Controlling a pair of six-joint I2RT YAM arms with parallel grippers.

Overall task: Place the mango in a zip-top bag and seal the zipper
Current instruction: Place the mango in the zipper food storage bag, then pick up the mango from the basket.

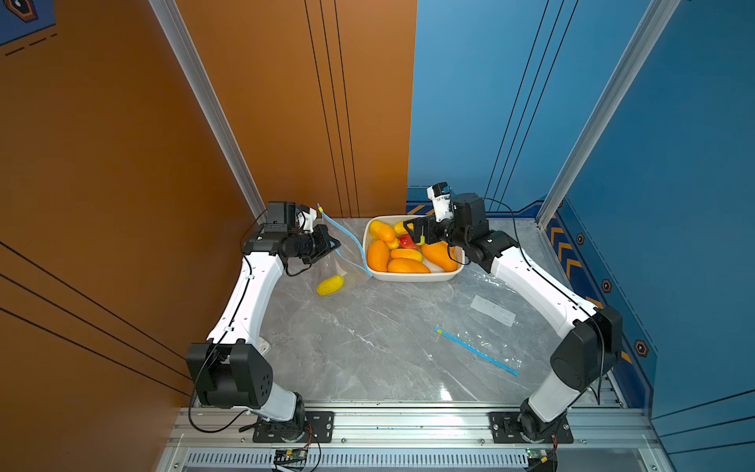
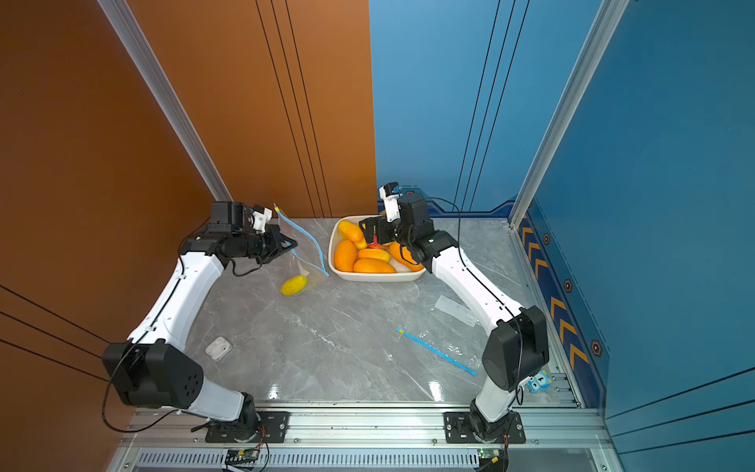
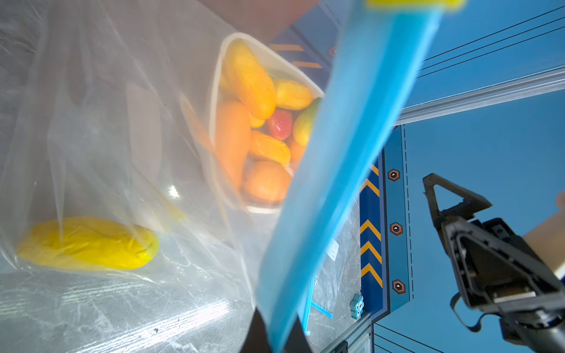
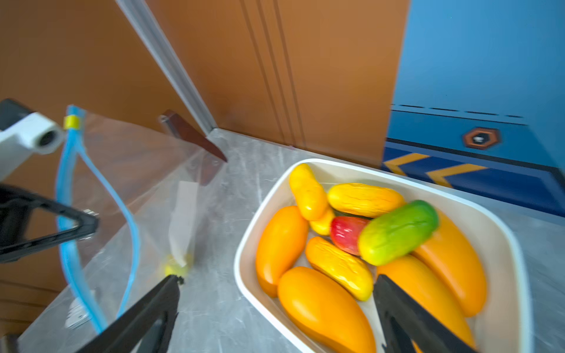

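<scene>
Holding bag up by its top edge, left fingers clamped shut. Mango already inside, resting at bottom on surface. Right fingers apart over tray. Zipper gapes; sealing remains.

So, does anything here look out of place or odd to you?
Two small strays: a white earbud-like case lies on the table beside the left arm, and a little blue figure sits on the rail by the right arm. Neither belongs to the bagging. Nothing looks spilled.
</scene>
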